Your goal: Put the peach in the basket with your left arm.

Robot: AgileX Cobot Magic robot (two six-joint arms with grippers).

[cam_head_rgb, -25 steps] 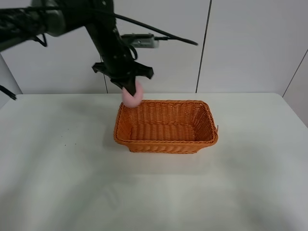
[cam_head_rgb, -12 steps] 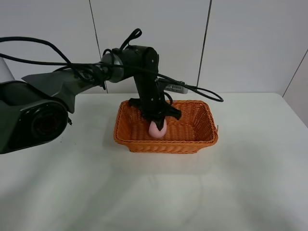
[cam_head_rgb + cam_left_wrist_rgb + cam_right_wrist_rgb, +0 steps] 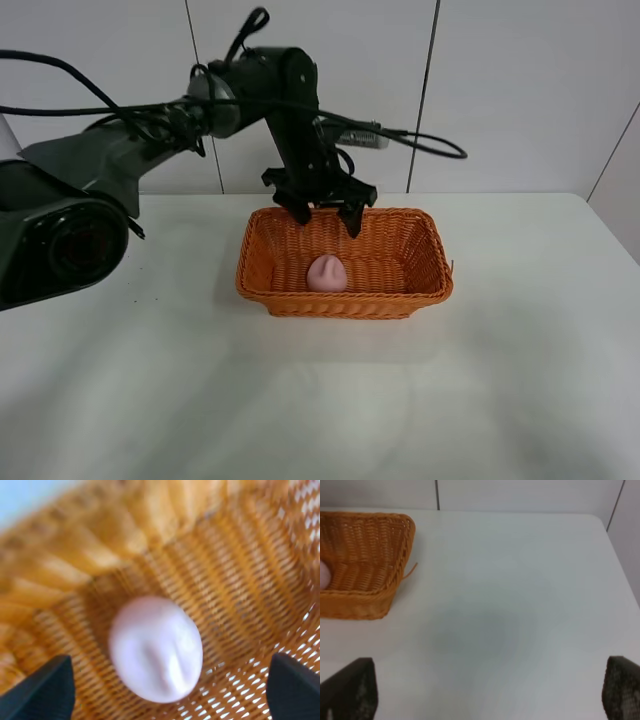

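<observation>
Since half a second back, the peach (image 3: 327,273) has been released and the left fingers (image 3: 42,690) have been lifted out of the basket (image 3: 345,298). They are now held just above its far rim, spread wide, with nothing between them. The peach lies on the basket floor, left of its middle and clear of the walls. The basket is set near the far edge of the surface (image 3: 500,390).

Placement is judged done, and withdrawal is the step in hand. The left arm (image 3: 290,110) is best raised straight up with the fingers kept apart, so that the wicker is not snagged. The right fingers (image 3: 347,692) are spread, nothing between them.
</observation>
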